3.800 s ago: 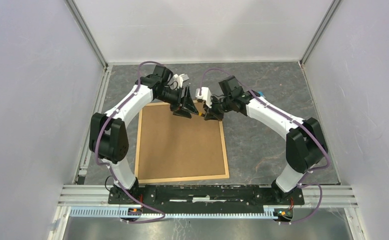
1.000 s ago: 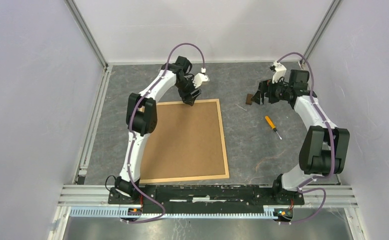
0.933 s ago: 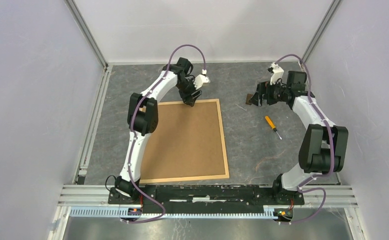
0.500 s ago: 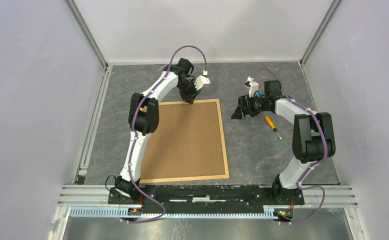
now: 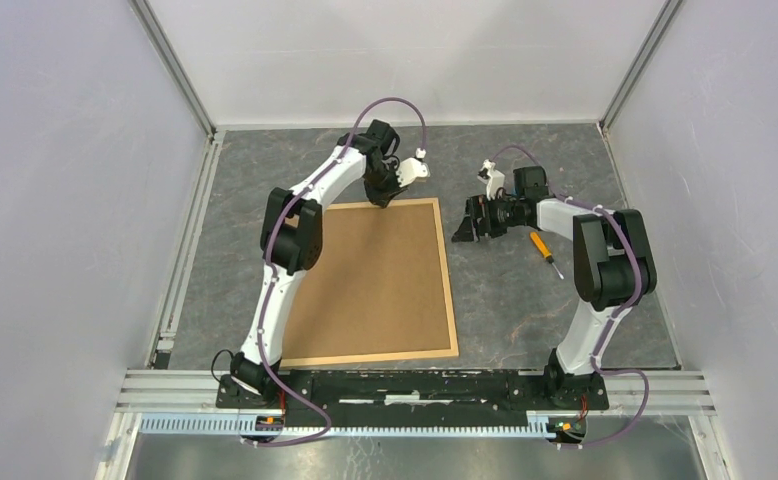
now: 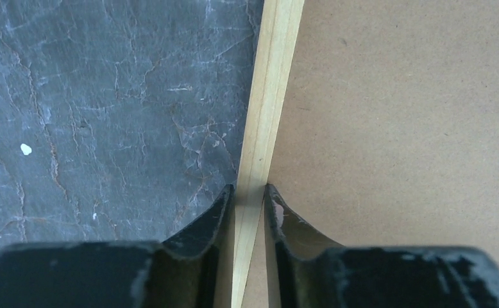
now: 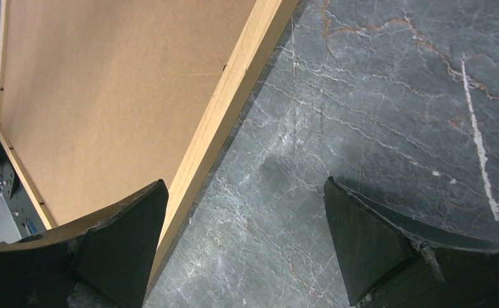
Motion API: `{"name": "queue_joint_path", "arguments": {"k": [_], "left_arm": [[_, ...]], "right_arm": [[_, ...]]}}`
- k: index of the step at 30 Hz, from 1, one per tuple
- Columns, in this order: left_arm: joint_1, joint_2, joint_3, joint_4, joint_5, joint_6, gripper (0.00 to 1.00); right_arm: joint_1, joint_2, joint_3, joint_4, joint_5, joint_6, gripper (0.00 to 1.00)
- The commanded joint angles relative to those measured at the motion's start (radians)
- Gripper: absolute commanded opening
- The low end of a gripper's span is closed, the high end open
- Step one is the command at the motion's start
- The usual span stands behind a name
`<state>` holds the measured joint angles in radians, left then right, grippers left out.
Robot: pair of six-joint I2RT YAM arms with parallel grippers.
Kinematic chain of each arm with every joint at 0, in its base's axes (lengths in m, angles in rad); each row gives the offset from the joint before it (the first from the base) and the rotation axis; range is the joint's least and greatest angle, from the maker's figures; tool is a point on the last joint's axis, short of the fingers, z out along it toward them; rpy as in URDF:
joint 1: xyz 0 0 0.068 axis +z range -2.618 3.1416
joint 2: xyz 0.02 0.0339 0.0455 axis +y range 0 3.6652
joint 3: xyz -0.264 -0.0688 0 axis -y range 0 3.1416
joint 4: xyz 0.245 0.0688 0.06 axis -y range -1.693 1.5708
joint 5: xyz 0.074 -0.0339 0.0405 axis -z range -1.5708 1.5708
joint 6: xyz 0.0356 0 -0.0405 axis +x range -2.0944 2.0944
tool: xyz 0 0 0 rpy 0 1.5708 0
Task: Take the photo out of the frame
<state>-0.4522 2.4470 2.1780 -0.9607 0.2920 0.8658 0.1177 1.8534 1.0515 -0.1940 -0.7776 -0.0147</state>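
Observation:
The frame (image 5: pixel 365 285) lies back side up on the grey table, brown fibreboard (image 6: pixel 394 115) inside a narrow light-wood rim (image 6: pixel 269 96). The photo is hidden beneath that board. My left gripper (image 5: pixel 380 198) is at the frame's far edge. In the left wrist view its jaws (image 6: pixel 248 192) are shut on the rim, one finger on the table side and one on the board side. My right gripper (image 5: pixel 463 230) hovers wide open just right of the frame's far right corner. Between its tips (image 7: pixel 244 186) is bare table, with its left finger (image 7: pixel 125 237) over the rim (image 7: pixel 234 109).
An orange-handled screwdriver (image 5: pixel 543 250) lies on the table right of the right gripper. White walls close in the table on three sides. A metal rail (image 5: pixel 415 385) with the arm bases runs along the near edge.
My right arm has swung from the far right in toward the frame's right edge, and is now open. My left gripper has closed on the far rim.

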Motion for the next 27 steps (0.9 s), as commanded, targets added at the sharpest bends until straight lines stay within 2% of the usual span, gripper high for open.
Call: {"name": "queue_joint_path", "arguments": {"k": [1, 4, 12, 21, 25, 27], "left_arm": [[-0.039, -0.007, -0.044, 0.022, 0.009, 0.049, 0.17], [-0.039, -0.051, -0.057, 0.014, 0.062, 0.024, 0.03], [-0.035, -0.178, -0.102, 0.036, 0.100, 0.002, 0.02], [-0.033, -0.250, -0.109, 0.047, 0.125, -0.039, 0.02], [-0.027, -0.273, -0.126, 0.069, 0.129, -0.075, 0.02], [-0.022, -0.283, -0.137, 0.087, 0.133, -0.099, 0.02]], "right_arm": [[0.007, 0.029, 0.016, 0.052, -0.024, 0.013, 0.98], [0.011, 0.044, 0.011, 0.067, -0.031, 0.042, 0.98], [0.027, 0.072, -0.020, 0.142, -0.088, 0.092, 0.97], [0.065, 0.110, -0.069, 0.227, -0.158, 0.153, 0.94], [0.075, 0.139, -0.106, 0.318, -0.204, 0.239, 0.85], [0.085, 0.143, -0.140, 0.415, -0.244, 0.306, 0.81]]}}
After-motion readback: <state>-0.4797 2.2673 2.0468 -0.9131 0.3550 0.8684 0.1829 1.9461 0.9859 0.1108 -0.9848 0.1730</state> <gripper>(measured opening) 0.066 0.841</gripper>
